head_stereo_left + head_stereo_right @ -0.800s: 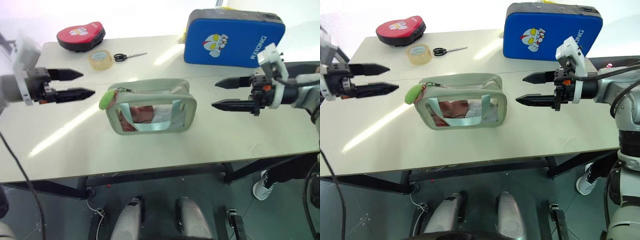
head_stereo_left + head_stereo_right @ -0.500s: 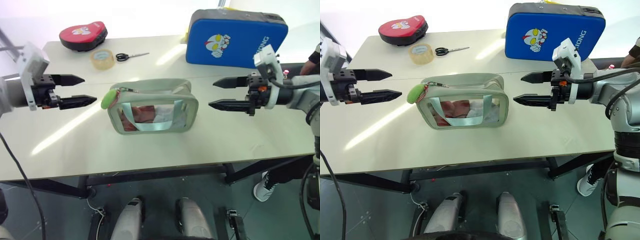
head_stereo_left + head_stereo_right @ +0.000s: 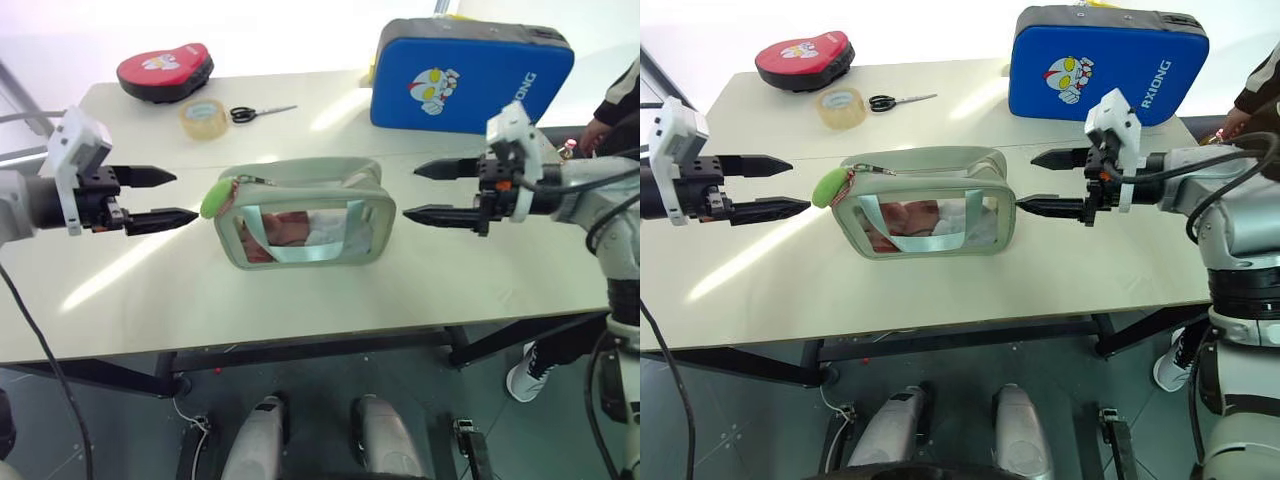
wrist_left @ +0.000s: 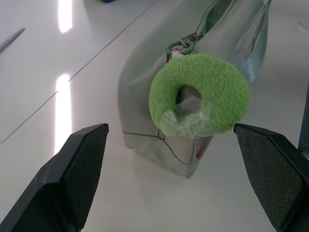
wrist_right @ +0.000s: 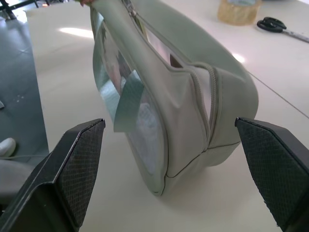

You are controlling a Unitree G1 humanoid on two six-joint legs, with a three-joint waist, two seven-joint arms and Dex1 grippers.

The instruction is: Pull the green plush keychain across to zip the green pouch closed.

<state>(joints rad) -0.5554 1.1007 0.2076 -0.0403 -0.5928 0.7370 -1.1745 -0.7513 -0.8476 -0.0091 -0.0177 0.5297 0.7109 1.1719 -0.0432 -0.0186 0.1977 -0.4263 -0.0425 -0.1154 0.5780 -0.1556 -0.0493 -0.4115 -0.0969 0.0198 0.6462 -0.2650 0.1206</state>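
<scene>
The green pouch [image 3: 303, 213] stands upright mid-table, sage trim, clear front showing red and white contents, a light strap across it. The lime green plush keychain [image 3: 213, 197] hangs at its left end from the zipper pull; in the left wrist view the green plush keychain [image 4: 199, 95] is close ahead. My left gripper [image 3: 178, 196] is open, level, a short way left of the plush. My right gripper [image 3: 410, 191] is open, just right of the pouch's right end, which the right wrist view shows close up as the pouch [image 5: 193, 96].
At the back of the table stand a big blue cartoon-print case [image 3: 468, 75], a red pad [image 3: 164, 72], a tape roll [image 3: 203, 118] and scissors [image 3: 256, 113]. A person's sleeve [image 3: 618, 95] shows at the far right. The table's front edge [image 3: 300, 345] is near.
My right gripper has moved left, closer to the pouch's right end. My left gripper has shifted slightly nearer the plush. Both stay open; the pouch has not moved.
</scene>
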